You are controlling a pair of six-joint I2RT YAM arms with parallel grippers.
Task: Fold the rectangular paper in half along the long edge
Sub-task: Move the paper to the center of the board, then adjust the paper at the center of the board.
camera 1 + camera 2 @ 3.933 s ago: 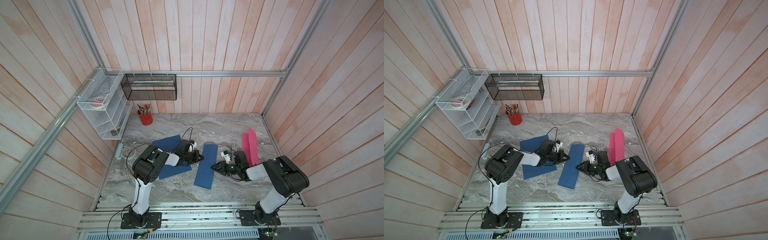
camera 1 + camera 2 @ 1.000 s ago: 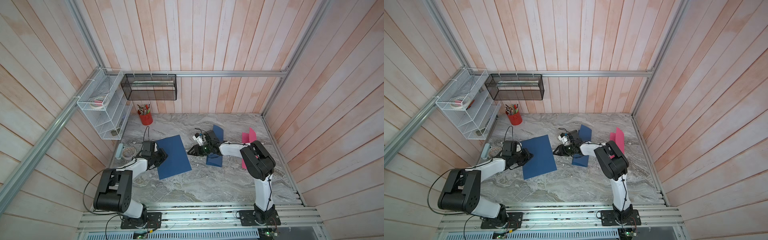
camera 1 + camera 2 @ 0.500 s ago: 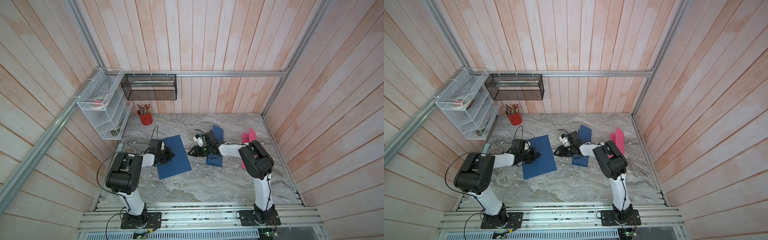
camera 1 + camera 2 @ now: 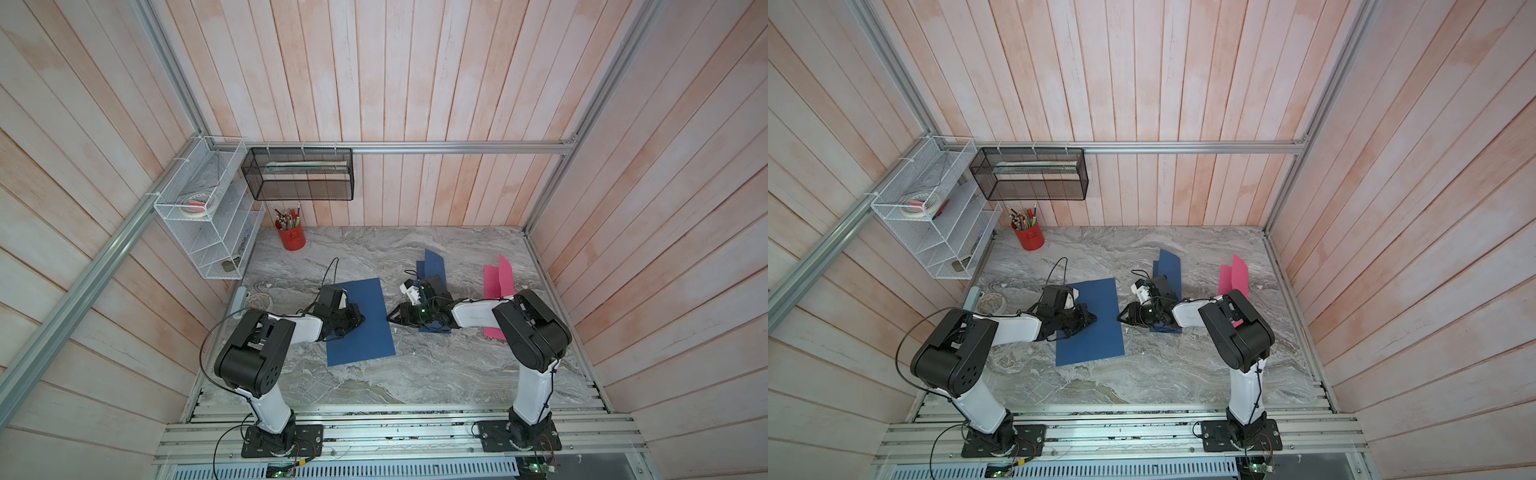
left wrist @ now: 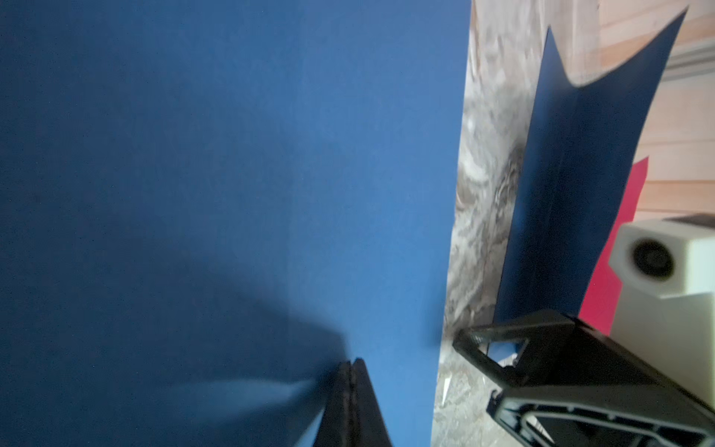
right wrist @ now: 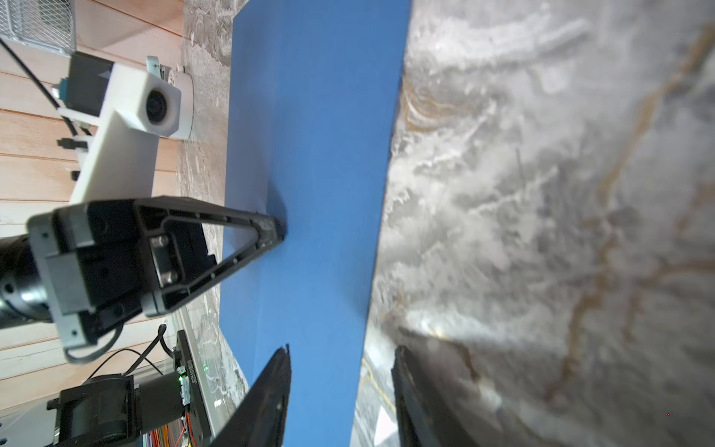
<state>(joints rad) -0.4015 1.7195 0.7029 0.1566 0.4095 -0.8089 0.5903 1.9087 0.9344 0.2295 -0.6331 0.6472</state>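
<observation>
A flat blue rectangular paper (image 4: pixel 365 336) (image 4: pixel 1096 336) lies on the marble table, long edges running front to back. My left gripper (image 4: pixel 360 320) (image 4: pixel 1093 319) is shut, its tips pressed down on the sheet near its middle; the left wrist view shows the closed tips (image 5: pixel 351 363) on the blue paper (image 5: pixel 232 174). My right gripper (image 4: pixel 391 319) (image 4: pixel 1121 319) is open at the sheet's right long edge. In the right wrist view its jaws (image 6: pixel 342 350) straddle that edge of the paper (image 6: pixel 317 154), one finger over the sheet, one over marble.
A folded blue sheet (image 4: pixel 432 262) stands half open behind the right gripper, and a folded pink sheet (image 4: pixel 496 278) lies by the right wall. A red pen cup (image 4: pixel 292 239), white wire shelf (image 4: pixel 208 216) and black mesh basket (image 4: pixel 299 174) are at the back left.
The left gripper has moved from the folded blue sheet to the flat one. The right gripper has moved left to the paper's right edge.
</observation>
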